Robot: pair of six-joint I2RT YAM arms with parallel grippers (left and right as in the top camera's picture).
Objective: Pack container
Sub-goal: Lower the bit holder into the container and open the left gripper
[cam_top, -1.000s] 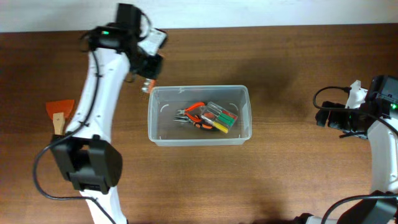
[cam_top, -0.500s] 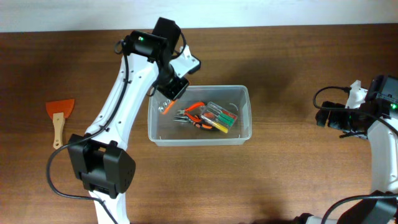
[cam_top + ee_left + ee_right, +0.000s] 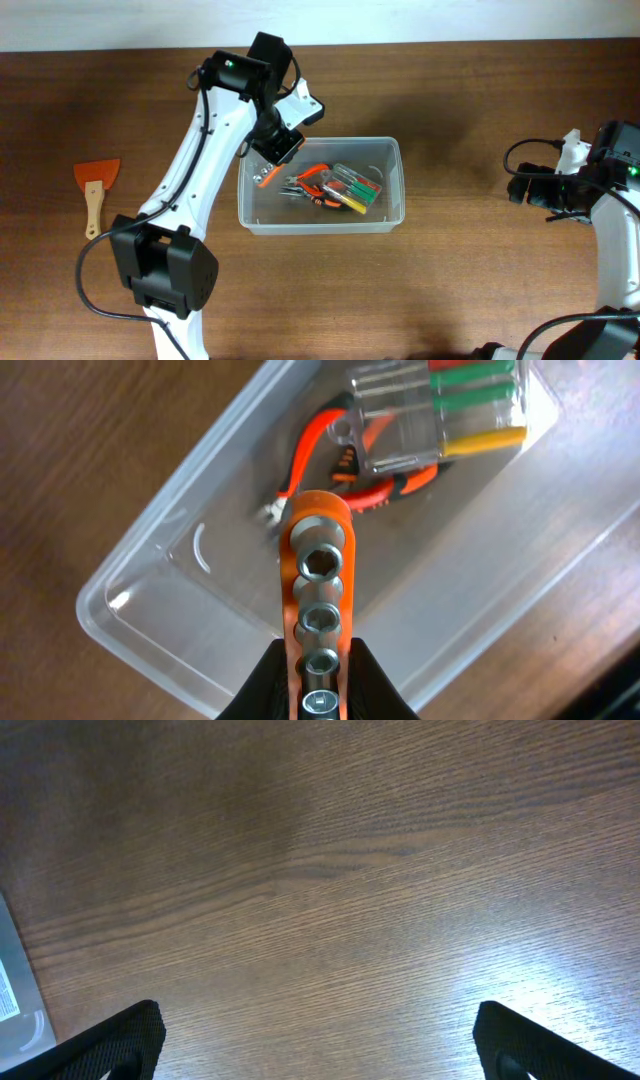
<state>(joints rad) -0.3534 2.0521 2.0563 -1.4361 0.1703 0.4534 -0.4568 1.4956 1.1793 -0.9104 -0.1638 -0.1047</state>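
Observation:
The clear plastic container [image 3: 320, 222] sits mid-table and holds orange-handled pliers [image 3: 312, 183] and a clear case of green, red and yellow tools [image 3: 356, 188]. My left gripper [image 3: 272, 162] is shut on an orange socket rail [image 3: 266, 174] with steel sockets and holds it over the container's left end. In the left wrist view the rail [image 3: 318, 575] points into the container [image 3: 150, 610] toward the pliers [image 3: 330, 455] and the case [image 3: 440, 410]. My right gripper [image 3: 520, 187] is open and empty at the far right over bare wood; its fingertips [image 3: 320, 1040] are spread wide.
An orange-bladed scraper with a wooden handle [image 3: 94, 188] lies at the far left of the wooden table. A corner of the container [image 3: 15, 1005] shows at the left edge of the right wrist view.
My left arm swung from the table's back left to the container with the socket rail and now holds nearly still above the container's left end. The right arm has not moved.

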